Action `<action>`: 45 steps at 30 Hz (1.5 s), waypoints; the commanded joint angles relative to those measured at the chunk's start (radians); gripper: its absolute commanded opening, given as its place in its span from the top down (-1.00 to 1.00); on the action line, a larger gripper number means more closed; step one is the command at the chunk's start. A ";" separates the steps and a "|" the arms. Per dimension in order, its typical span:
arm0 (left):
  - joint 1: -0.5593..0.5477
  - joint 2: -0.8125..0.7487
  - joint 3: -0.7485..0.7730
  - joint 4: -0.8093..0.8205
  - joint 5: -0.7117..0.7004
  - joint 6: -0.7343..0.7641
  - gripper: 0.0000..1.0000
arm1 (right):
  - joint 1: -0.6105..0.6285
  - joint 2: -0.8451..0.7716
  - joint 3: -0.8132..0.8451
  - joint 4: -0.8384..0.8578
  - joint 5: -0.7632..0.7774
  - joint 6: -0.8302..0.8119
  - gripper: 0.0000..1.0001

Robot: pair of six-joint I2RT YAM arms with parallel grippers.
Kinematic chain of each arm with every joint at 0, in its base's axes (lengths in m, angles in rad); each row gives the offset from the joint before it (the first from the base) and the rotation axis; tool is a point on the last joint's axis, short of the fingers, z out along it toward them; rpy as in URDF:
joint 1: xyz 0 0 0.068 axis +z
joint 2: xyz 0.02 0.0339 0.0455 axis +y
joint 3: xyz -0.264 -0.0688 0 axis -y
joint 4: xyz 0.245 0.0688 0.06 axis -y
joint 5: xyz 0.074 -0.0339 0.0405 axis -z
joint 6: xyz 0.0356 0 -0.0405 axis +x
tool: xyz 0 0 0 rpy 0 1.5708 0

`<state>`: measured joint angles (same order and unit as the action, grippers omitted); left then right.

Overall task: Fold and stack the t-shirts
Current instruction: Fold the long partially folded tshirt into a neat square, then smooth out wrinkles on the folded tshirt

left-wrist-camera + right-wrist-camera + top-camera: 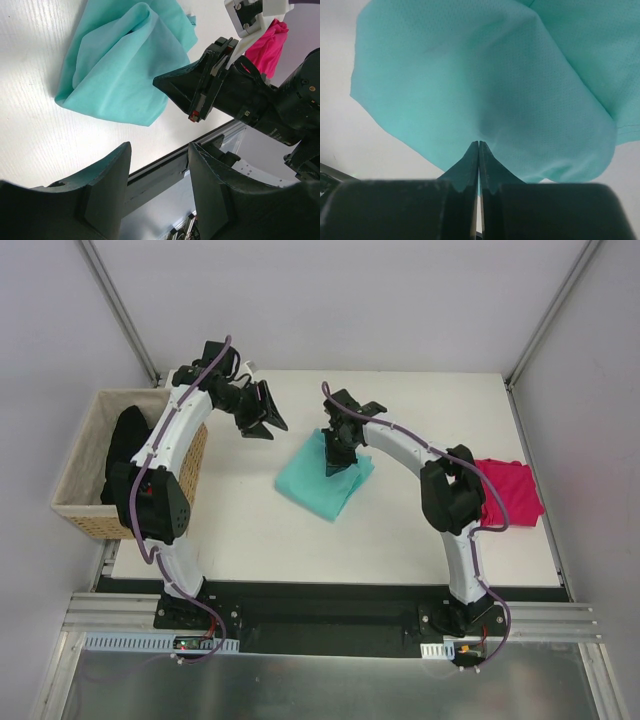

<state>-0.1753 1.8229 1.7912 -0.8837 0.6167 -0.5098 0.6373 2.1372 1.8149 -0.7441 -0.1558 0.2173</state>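
top external view: teal-mint green soft cloth t-shirt [325, 476] lies bunched near the middle of the white table [260, 530], partly folded into a rough wedge and not yet flat. right gripper [337, 462] hovers over its upper part, toward the shirt's 1 o'clock edge. magenta-pink soft cloth t-shirt [508, 492] lies folded at the table's 3 o'clock edge, well apart and partly hidden by the right arm's elbow; looks parked there to wait its turn. woven tan basket [75, 475] stands off the table at 9 o'clock with dark cloth [128, 440] inside.

right wrist view: both fingers pressed tight together, tips in plain view just above the teal-mint green soft cloth t-shirt, which lies smooth beneath them. reads as shut on nothing; likely still to pinch the edge so the layer can be lifted or drawn over.

left wrist view: left gripper [157, 170] hangs above the table with its jaws spread and nothing between them. it sits at the shirt's 10 o'clock in the overhead view, near but not touching. judgement: held ready to take a corner, since one pinch alone would let so wide a cloth sag.

stacking not begun; shirts well apart.
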 commanded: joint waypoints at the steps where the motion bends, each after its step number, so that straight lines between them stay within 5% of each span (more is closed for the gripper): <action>1: 0.002 -0.053 -0.033 0.005 -0.025 0.021 0.02 | -0.004 -0.029 -0.031 0.031 -0.011 0.066 0.98; 19: -0.056 0.058 -0.052 0.009 -0.011 0.034 0.02 | -0.019 -0.053 -0.155 0.002 0.042 0.063 0.98; 39: -0.164 0.338 0.191 -0.026 0.086 0.037 0.03 | -0.036 0.099 0.099 -0.135 0.035 -0.006 0.98; 45: -0.167 0.415 0.255 -0.026 0.112 0.036 0.03 | -0.034 0.055 0.106 -0.164 0.088 -0.016 0.79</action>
<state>-0.3450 2.1899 1.9827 -0.8810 0.6834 -0.4969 0.6037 2.2436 1.8866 -0.8505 -0.1173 0.2199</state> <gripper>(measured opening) 0.487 0.093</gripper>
